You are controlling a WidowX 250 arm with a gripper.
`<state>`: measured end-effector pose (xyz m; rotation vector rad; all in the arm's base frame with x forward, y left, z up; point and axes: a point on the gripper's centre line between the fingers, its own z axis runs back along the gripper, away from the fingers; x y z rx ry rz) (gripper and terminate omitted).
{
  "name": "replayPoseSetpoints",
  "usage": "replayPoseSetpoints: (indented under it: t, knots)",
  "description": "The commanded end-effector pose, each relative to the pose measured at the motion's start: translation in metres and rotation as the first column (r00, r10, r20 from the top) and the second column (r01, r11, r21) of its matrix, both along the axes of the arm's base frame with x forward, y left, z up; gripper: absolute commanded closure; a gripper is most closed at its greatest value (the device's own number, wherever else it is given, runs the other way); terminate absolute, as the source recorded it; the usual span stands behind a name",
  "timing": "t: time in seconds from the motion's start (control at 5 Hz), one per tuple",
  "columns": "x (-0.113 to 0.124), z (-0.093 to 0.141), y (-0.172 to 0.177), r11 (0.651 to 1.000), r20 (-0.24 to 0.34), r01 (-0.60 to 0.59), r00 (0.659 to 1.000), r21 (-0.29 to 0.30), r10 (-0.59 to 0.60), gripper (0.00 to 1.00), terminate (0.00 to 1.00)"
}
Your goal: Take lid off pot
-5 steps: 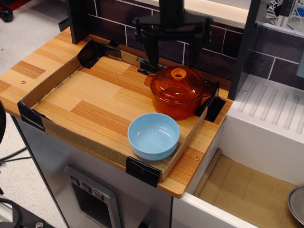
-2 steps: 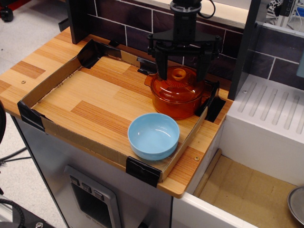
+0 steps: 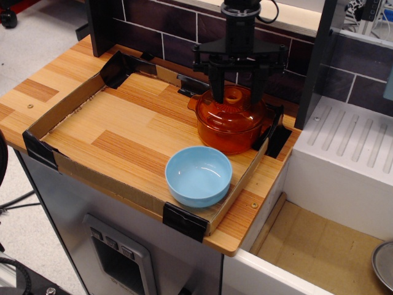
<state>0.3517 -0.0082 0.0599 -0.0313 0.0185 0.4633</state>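
While my hand (image 3: pixel 236 97) sits spread w/ fingers either side of the lid (image 3: pixel 231 106) knob, an off-centre pinch could slip or drag the pot (image 3: pixel 230 130) toward the bowl (image 3: pixel 198 176).

We've got the black two-finger gripper (image 3: pixel 237 95) pointing straight down off a vertical black wrist, jaws spread a bit with one finger (image 3: pixel 218 89) on each side, tips down low at the pot's lid knob.

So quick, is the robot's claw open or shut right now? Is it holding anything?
Gripper: open, fingers either side of the knob on the lid, not gripping it yet.
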Motion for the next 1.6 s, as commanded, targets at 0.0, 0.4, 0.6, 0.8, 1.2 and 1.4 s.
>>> replayPoseSetpoints:
  t: [0.0,0.4,0.6,0.8,1.2,1.4]
  knots:
    - [0.009,0.027,0.002,0.998,0.074,-0.062,0.995,0.027,0.06,1.0,0.0]
    - [0.001,0.09,0.003,0.995,0.079,-0.071,0.994,-0.064,0.076,1.0,0.0]
    - [-0.01,0.12,0.018,0.991,0.1,-0.079,0.991,-0.107,0.09,1.0,0.0]
    - [-0.038,0.13,0.047,0.989,0.113,-0.079,0.989,-0.128,0.094,1.0,0.0]
    - [-0.065,0.099,0.101,0.991,0.057,-0.065,0.996,-0.117,0.072,1.0,0.0]
    - [-0.065,0.073,0.117,0.995,0.072,-0.063,0.995,-0.073,0.069,1.0,0.0]
